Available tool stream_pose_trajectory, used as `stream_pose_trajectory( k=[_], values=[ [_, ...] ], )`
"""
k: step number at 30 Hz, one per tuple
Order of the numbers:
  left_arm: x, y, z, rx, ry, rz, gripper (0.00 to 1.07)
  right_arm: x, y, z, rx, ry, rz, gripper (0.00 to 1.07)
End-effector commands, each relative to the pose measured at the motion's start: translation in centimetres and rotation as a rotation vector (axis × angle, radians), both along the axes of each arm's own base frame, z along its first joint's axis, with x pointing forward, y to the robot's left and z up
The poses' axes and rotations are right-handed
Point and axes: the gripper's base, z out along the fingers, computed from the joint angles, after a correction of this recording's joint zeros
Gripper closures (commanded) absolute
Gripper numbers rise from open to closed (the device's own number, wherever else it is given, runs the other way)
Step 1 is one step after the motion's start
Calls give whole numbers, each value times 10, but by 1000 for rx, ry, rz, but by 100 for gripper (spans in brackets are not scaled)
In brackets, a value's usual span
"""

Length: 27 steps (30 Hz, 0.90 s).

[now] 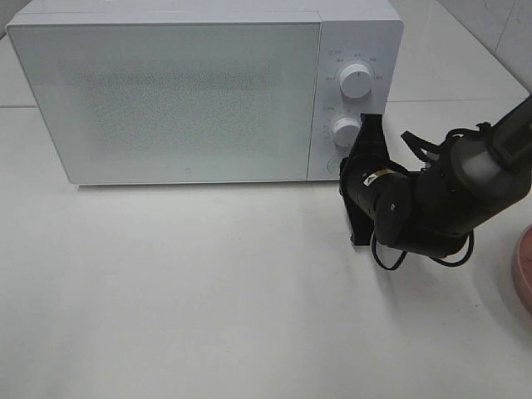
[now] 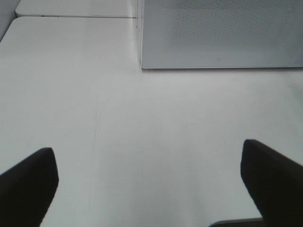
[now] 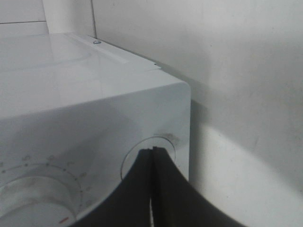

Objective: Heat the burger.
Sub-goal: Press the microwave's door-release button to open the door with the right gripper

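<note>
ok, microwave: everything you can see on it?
The microwave is a white, glossy-looking box standing on the white table, door shut, its speckled grey window hiding the inside. The control panel beside the door carries an upper knob, a lower knob and a round button below. The shut right gripper has its tips at that button, seemingly touching it.

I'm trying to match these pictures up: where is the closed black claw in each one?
Exterior high: right gripper beside the lower dial.
Left wrist: not in it.
Right wrist: right gripper, shut, against the front panel near a dial.
Shared landmark: the white microwave.
</note>
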Motion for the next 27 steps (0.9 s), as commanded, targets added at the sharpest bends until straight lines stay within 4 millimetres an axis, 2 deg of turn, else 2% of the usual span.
stream_pose_trajectory(
  k=[1,21,27],
  values=[
    [-3,0,1,-4,-34,6,9,4,1,3,-18,-2,5,107],
    [-2,0,1,-5,-28,6,9,16,6,-4,-27,-34,-4,107],
    [-2,0,1,-5,-28,6,9,22,7,0,-38,-106,-22,107]
  ],
)
